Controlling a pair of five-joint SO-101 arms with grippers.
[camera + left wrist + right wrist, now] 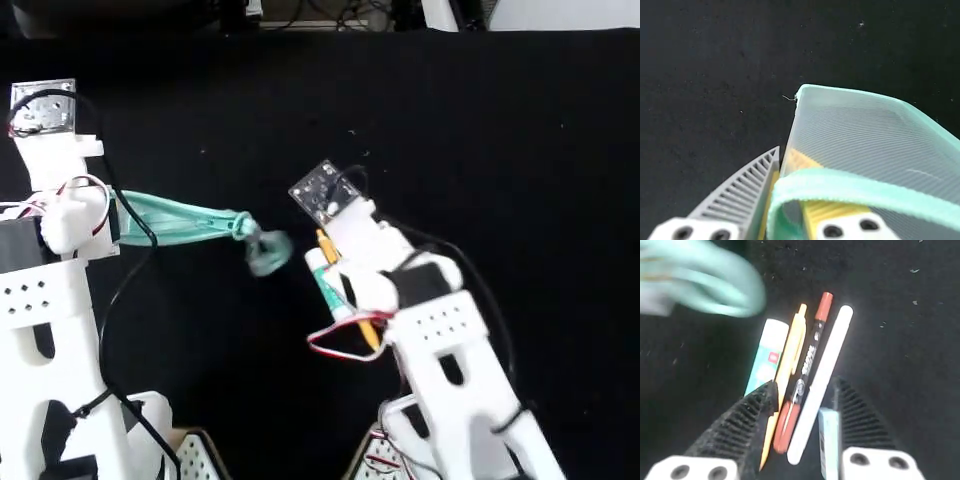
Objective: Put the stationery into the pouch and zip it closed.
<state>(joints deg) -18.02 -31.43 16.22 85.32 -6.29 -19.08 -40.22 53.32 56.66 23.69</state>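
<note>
Showing ribbed translucent walls, the pouch (865,145) has mint-green edging.

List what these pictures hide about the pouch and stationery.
- High view: the right arm covers most of the stationery.
- Right wrist view: pouch blurred; pale blue item cut off by the edge.
- Left wrist view: yellow shape behind the pouch wall, unidentifiable.
</note>
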